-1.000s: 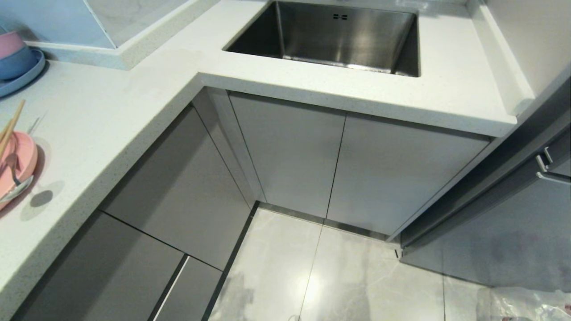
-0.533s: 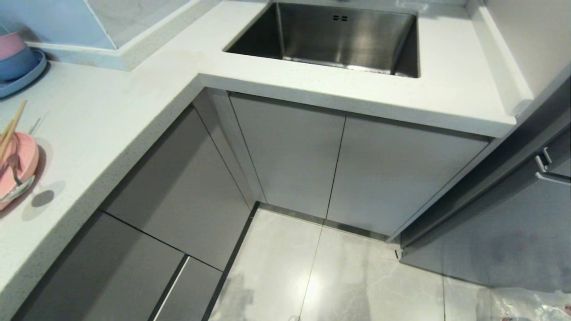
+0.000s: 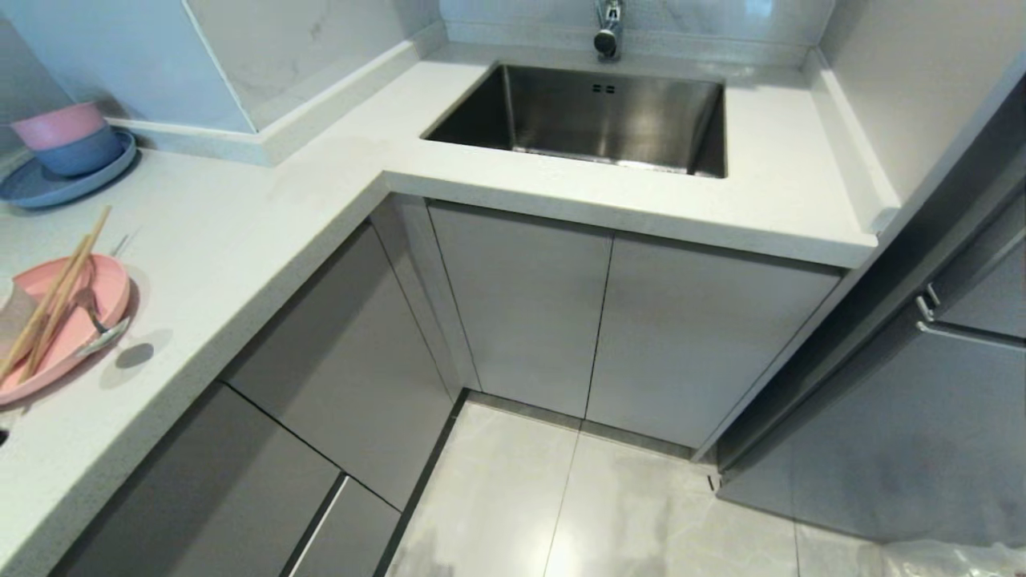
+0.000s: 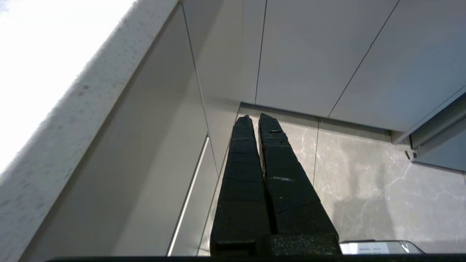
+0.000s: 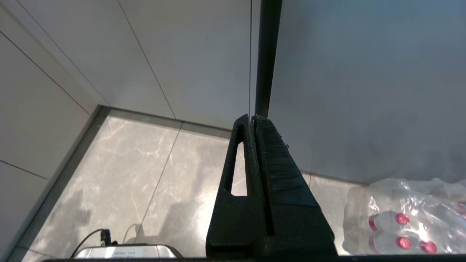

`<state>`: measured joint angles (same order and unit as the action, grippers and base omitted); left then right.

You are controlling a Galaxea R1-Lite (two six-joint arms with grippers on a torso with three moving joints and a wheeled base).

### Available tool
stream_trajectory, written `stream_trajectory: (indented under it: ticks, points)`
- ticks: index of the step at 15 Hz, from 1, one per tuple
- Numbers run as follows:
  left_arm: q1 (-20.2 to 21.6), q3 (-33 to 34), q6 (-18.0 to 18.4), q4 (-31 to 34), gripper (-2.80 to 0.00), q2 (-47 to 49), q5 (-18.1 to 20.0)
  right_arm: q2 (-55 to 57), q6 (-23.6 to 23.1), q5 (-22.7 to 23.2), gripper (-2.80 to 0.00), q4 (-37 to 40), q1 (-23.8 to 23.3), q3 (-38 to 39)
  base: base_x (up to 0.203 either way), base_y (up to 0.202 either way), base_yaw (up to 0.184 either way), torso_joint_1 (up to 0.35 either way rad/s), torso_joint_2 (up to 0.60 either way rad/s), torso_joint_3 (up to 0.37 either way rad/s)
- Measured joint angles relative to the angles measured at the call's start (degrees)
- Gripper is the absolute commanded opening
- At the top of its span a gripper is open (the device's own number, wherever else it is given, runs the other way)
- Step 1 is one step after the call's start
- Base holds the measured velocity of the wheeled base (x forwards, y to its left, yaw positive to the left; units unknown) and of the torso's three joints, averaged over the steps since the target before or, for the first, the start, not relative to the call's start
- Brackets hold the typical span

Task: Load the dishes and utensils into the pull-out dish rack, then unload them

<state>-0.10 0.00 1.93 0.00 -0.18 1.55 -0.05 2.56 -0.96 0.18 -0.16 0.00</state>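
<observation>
White stone bench [image 3: 264, 216] wraps the corner ahead of you, with the steel sink [image 3: 593, 120] set into it. Your salmon-pink plate [image 3: 60, 328] sits at the bench's left end, the chopsticks [image 3: 52, 300] and spoon [image 3: 100, 324] lying across it. Both arms hang low before the grey cabinets: left gripper [image 4: 253, 120] and right gripper [image 5: 251, 118] are each pressed closed, holding nothing.

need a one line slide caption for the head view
Pink plate with chopsticks and spoon waits on the counter left of the steel sink; cabinet fronts all closed.
</observation>
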Motion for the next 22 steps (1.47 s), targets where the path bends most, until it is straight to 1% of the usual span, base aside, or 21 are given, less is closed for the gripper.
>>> stream_trajectory:
  ticks: [22]
  points:
    - [0.00, 0.00, 0.46, 0.00, -2.80, 0.09, 0.03, 0.00, 0.00, 0.00, -2.80, 0.00, 0.00, 0.00, 0.000, 0.000, 0.000, 0.003, 0.00, 0.204]
